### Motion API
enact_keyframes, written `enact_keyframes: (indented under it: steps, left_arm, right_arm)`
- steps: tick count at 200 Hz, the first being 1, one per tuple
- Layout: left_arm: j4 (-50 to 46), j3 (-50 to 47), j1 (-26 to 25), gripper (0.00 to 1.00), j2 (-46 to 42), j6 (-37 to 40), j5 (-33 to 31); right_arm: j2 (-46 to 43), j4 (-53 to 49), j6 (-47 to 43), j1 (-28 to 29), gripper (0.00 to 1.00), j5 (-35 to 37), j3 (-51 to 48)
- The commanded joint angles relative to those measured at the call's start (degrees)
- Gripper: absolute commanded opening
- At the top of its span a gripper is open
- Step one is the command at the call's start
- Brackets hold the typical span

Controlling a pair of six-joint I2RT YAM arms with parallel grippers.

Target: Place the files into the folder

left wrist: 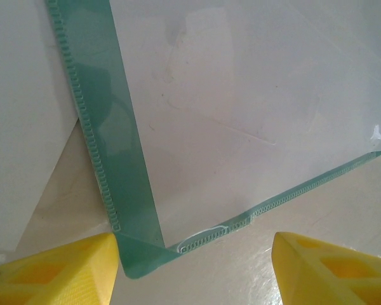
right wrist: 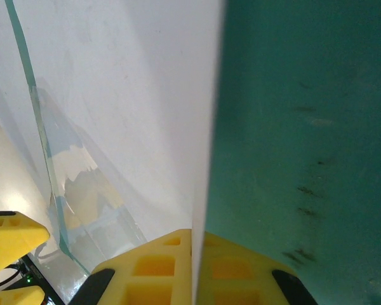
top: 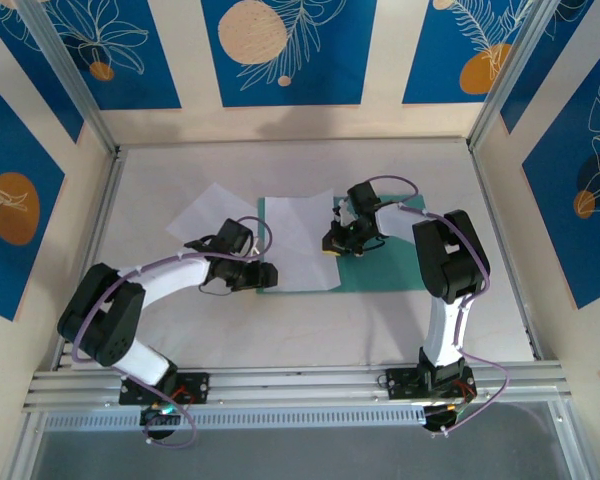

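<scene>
Nearest the bases, the left claw (left wrist: 194, 248) is held open and low over the counter (top: 430, 175). Its yellow fingers are parted on either side of the near left corner of the folder (left wrist: 117, 165). The corner lies between them and is not yet touched, which suggests that the leaf is to be pinned or lifted there. Further in, the right claw (right wrist: 192, 248) is closed on the right edge of a paper sheet (right wrist: 140, 89). This sheet is spread over the folder's left leaf, presumably so that it can be squared into place, and the bare teal leaf lies just beside that claw on its right. Farthest off, a second sheet (top: 208, 212) is seen lying on the counter beside the folder's left edge, not yet filed.
</scene>
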Motion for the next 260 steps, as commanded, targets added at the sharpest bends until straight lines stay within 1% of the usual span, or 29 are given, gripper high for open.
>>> enact_keyframes:
  steps: [1, 22, 35, 44, 53, 94, 112, 123, 141, 165, 184, 205, 225, 246, 260]
  left_arm:
    - [1.0, -0.6, -0.5, 0.65, 0.7, -0.4, 0.4]
    - [1.3, -0.5, -0.5, 0.65, 1.1, -0.3, 0.4]
    - [1.6, -0.5, -0.5, 0.66, 1.3, -0.3, 0.6]
    - [1.6, -0.5, -0.5, 0.66, 1.5, -0.3, 0.5]
    - [1.7, -0.4, -0.5, 0.66, 1.5, -0.4, 0.5]
    - [1.2, 0.4, -0.5, 0.66, 1.2, 0.2, 0.4]
    - [-1.1, 1.8, -0.5, 0.66, 0.2, 1.2, -1.6]
    - [-3.0, 3.0, -0.6, 0.65, -0.6, 1.9, -3.2]
    - [-4.9, 4.8, -0.6, 0.66, -2.1, 2.6, -4.8]
    - [-3.3, 6.2, -0.7, 0.69, -5.2, 2.0, -3.8]
    - [-2.5, 8.9, -1.6, 0.70, -5.0, 1.9, -3.7]
    - [-1.8, 12.7, -3.3, 0.71, -2.4, 2.1, -4.5]
    - [-0.2, 16.9, -5.6, 0.72, 1.7, 1.6, -5.9]
    - [0.5, 21.8, -8.7, 0.76, 6.4, -1.1, -11.7]
    - [2.9, 23.9, -10.5, 0.77, 8.9, -2.5, -13.8]
  right_arm:
    - [-0.9, -0.7, 0.2, 0.4, 0.05, -0.6, 0.0]
    - [-0.5, -0.8, -0.1, 0.3, 0.06, -0.5, 0.2]
    - [-0.1, -1.2, -0.4, 0.2, 0.09, -0.6, 0.6]
    - [-0.1, -1.3, -0.6, 0.2, 0.13, -0.7, 0.7]
    - [-0.4, -1.3, -0.6, 0.0, 0.20, -0.7, 0.7]
    - [-2.2, -4.2, -2.0, -1.2, 0.35, 0.1, 1.7]
    - [-4.5, -5.2, -2.6, -2.2, 0.43, 0.0, 1.6]
    - [-6.1, -6.0, -3.1, -3.0, 0.46, 0.0, 1.6]
    - [-8.9, -7.2, -3.7, -4.9, 0.47, 0.3, 1.2]
    - [-12.6, -7.2, -4.4, -8.5, 0.49, 1.4, -0.6]
    - [-13.8, -6.3, -4.3, -11.7, 0.50, 1.5, -2.2]
    - [-13.5, -4.6, -3.3, -14.8, 0.50, 1.0, -3.7]
    - [-13.1, -2.0, -2.0, -16.4, 0.49, 2.6, -5.5]
    - [-12.7, 1.4, -0.3, -17.3, 0.48, 2.6, -7.7]
    - [-11.9, 2.2, 1.0, -17.8, 0.46, 2.7, -8.2]
